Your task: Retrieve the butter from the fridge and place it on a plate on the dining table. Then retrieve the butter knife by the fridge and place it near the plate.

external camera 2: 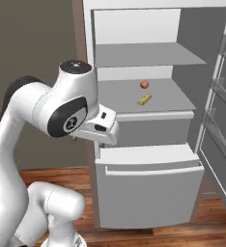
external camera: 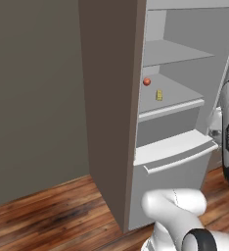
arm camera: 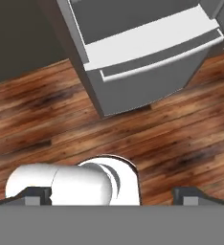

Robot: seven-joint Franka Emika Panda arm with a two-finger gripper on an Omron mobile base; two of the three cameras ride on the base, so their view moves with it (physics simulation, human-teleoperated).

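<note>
Nearest the cameras, the white arm folds up in front of the fridge [external camera 2: 148, 144], its hand pointing down at the wood floor [arm camera: 47, 119] rather than into the shelves; this looks like a tucked pose for approaching, not for reaching. In the hand view the gripper [arm camera: 111, 194] has its two dark tips far apart at the bottom corners, spread wide with nothing between them, ready for a small item.

Going left to right in the right base view: a plain grey-brown wall [external camera 2: 33, 48], then the fridge's open body with its lower drawer [external camera 2: 148, 169] pushed shut. On the middle shelf [external camera 2: 168, 99] sit a small red-orange lump [external camera 2: 144, 84] toward the back and the butter [external camera 2: 144, 100], a little yellow stick lying flat just in front of it, apart from it and near the shelf's front edge, so it should be easy to reach from the front. Furthest right, the swung-open door [external camera 2: 223, 111] with its racks leaves the interior clear.

My judgement: the fetch has barely begun, and the hand must rise and tilt forward toward that shelf.
</note>
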